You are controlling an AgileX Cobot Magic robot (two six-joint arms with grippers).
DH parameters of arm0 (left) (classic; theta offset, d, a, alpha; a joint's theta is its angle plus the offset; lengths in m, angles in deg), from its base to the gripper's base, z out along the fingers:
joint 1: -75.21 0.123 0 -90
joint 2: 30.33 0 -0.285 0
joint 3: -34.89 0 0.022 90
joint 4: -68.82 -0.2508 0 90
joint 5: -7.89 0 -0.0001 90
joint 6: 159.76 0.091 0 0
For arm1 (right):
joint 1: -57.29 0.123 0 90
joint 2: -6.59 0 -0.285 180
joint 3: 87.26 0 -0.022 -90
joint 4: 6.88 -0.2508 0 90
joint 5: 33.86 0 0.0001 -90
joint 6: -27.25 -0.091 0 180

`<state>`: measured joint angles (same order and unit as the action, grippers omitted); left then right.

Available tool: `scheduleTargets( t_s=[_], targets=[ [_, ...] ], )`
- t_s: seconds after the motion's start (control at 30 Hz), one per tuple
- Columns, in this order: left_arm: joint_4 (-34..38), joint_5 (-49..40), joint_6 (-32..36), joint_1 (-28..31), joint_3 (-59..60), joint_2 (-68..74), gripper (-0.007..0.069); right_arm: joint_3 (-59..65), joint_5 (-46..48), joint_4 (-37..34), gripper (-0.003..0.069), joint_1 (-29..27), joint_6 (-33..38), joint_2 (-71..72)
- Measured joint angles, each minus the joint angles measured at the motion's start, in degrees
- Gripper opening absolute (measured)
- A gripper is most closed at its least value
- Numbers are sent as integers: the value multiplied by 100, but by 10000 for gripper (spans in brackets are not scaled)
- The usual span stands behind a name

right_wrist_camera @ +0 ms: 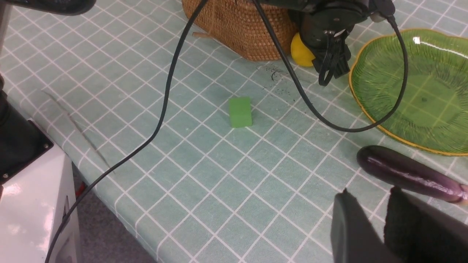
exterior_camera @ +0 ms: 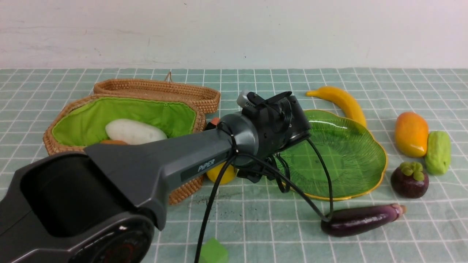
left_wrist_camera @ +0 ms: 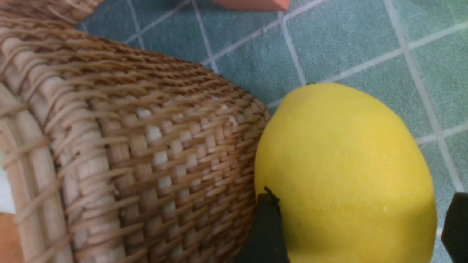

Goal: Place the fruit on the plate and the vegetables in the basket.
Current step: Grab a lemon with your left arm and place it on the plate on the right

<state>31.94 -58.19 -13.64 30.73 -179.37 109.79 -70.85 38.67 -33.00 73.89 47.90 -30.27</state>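
The yellow lemon (left_wrist_camera: 343,175) lies on the cloth against the wicker basket (left_wrist_camera: 146,146). My left gripper (left_wrist_camera: 362,219) is open around it, one finger touching it and the other a little off. In the basket (exterior_camera: 182,193) lie the white radish (exterior_camera: 133,131) and a sliver of the potato (exterior_camera: 113,141). The green plate (exterior_camera: 343,153) holds nothing. Beyond and right of it lie the banana (exterior_camera: 342,100), mango (exterior_camera: 411,133), gourd (exterior_camera: 438,151) and mangosteen (exterior_camera: 409,179). The eggplant (right_wrist_camera: 406,171) lies just past my right gripper (right_wrist_camera: 369,193), whose jaws stand narrowly open with nothing between.
A small green cube (exterior_camera: 214,252) sits near the front edge. An orange-red cube (exterior_camera: 215,121) peeks out behind the left wrist. The left arm's black cable (right_wrist_camera: 299,91) trails across the cloth and loops near the eggplant (exterior_camera: 362,220). The basket lid (exterior_camera: 157,89) lies open behind.
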Motion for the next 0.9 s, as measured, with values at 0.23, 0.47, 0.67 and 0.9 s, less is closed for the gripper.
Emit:
scheduleTargets(
  t_s=[0.23,0.47,0.67,0.9],
  targets=[
    [-6,190,0,18,0,0,571,0,0,0,161,0,6,0],
    [-6,330,0,18,0,0,560,0,0,-18,161,0,6,0],
    [-1,380,0,18,0,22,565,0,0,-18,161,0,6,0],
    [-35,424,0,18,0,122,607,0,0,-20,161,0,6,0]
  ],
)
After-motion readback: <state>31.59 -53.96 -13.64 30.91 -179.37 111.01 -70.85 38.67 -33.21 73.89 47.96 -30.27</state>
